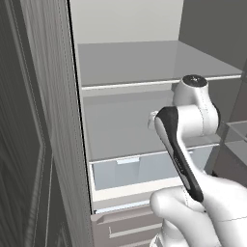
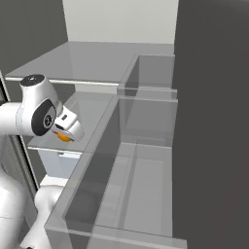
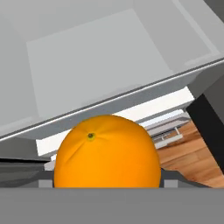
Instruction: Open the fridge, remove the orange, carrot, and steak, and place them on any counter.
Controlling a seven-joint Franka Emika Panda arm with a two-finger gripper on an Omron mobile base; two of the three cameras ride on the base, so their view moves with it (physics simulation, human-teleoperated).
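The orange [image 3: 106, 151] sits right between the gripper's jaws: in the hand view it fills the lower middle, stem dimple facing the camera, with a grey finger edge showing at each side of it. The jaws stand wide, about as wide as the fruit, and appear to be closed on it, so I judge the orange is held rather than merely approached. Being round, it has no long axis to line up.

In the right base view the gripper [image 2: 67, 132] is at the end of the bent forearm, angled downward, with a sliver of orange peeking out beneath it. It hangs over the front edge of a grey shelf [image 2: 92, 109] inside the open fridge [image 1: 125, 21], below the upper shelf.

The arm's elbow is raised and the wrist folded forward into the fridge. The coming move is probably a pull back out of the opening, away from the shelf edge.
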